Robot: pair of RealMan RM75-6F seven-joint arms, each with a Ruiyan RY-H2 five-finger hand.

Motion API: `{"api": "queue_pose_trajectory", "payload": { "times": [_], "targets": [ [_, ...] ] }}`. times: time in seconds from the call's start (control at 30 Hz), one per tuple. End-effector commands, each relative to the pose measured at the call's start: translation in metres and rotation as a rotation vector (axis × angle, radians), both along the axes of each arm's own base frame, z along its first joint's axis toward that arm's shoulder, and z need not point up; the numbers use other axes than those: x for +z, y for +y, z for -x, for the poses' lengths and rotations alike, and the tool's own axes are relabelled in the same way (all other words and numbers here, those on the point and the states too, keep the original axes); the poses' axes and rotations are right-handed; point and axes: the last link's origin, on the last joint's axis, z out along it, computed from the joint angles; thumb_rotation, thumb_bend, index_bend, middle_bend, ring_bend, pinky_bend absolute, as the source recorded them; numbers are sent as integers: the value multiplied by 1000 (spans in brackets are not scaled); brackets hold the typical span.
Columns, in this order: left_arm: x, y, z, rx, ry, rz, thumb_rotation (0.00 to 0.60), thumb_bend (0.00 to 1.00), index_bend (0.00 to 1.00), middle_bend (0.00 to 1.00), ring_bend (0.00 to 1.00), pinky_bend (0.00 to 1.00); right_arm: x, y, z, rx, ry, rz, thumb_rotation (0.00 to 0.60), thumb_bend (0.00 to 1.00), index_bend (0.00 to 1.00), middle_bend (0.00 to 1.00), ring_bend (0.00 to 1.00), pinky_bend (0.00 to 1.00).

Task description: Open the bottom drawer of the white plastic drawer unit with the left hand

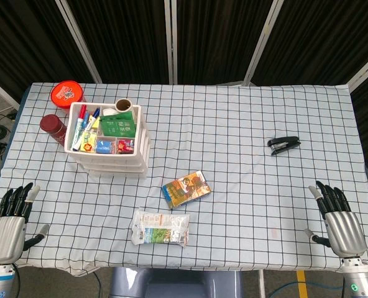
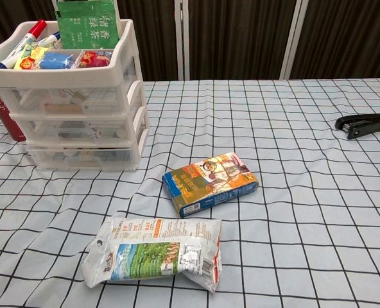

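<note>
Where dark curtain panels (image 1: 128, 37) hang behind, a bench (image 1: 234, 124) wears a white checked cloth. Left hand (image 1: 10, 220) and right hand (image 1: 338, 220) rest spread, holding nothing, at its near corners, the drawer unit (image 2: 74, 109) closed.

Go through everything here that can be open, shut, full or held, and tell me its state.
White plastic drawer unit: all drawers shut, top tray filled.
Bottom drawer: closed.
Black stapler: closed, lying flat.
Red round lidded tub: lid on.
Left hand: open, empty.
Right hand: open, empty.
</note>
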Motion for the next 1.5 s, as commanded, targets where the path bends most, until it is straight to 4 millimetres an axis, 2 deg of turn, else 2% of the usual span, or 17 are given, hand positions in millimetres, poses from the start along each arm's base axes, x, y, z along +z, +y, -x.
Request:
{"api": "queue_pose_trajectory", "payload": {
  "times": [0.03, 0.63, 0.67, 0.73, 0.77, 0.8, 0.83, 0.9, 1.0, 1.1, 1.17, 1.5],
  "targets": [
    [0, 0, 0, 0, -1, 0, 600, 255, 0, 0, 0, 0, 0, 0, 0, 0, 1, -1, 600, 30, 0, 0, 0, 0],
    [-4, 5, 2, 8, -3, 14, 600, 269, 0, 0, 0, 0, 1, -1, 0, 0, -6, 1, 600, 30, 0, 0, 0, 0],
    [-4, 6, 3, 9, -4, 15, 600, 272, 0, 0, 0, 6, 1, -1, 0, 0, -7, 2, 600, 30, 0, 0, 0, 0],
    [-5, 7, 3, 13, -10, 17, 600, 285, 0, 15, 48, 101, 1, -1, 0, -1, -7, 3, 600, 30, 0, 0, 0, 0],
    [-7, 9, 2, 12, -20, 14, 600, 294, 0, 71, 133, 194, 1, 0, 0, -1, -7, 2, 600, 30, 0, 0, 0, 0],
    [-8, 10, 2, 10, -32, 8, 600, 307, 0, 188, 277, 324, 1, 0, 0, -1, -7, 2, 600, 30, 0, 0, 0, 0],
    [-10, 12, 1, 8, -44, 3, 600, 317, 0, 291, 389, 401, 2, 0, 0, 1, -7, 2, 600, 30, 0, 0, 0, 0],
    [-18, 17, 0, 6, -77, 17, 600, 349, 0, 577, 637, 552, 2, 1, -1, 3, -9, 3, 600, 30, 0, 0, 0, 0],
    [-31, 23, -1, 12, -139, 70, 600, 402, 0, 779, 811, 664, 3, 1, -1, 3, -12, 5, 600, 30, 0, 0, 0, 0],
    [-46, 31, -6, 22, -253, 138, 600, 448, 0, 880, 899, 745, 4, 1, 0, -1, -14, 3, 600, 30, 0, 0, 0, 0],
    [-57, 37, -10, 45, -348, 192, 600, 456, 0, 909, 925, 777, 3, 0, 0, -1, -14, 2, 600, 30, 0, 0, 0, 0],
    [-84, 63, -34, 196, -706, 390, 600, 460, 0, 933, 952, 812, 5, -1, 0, -7, -20, 1, 600, 30, 0, 0, 0, 0]
  ]
}}
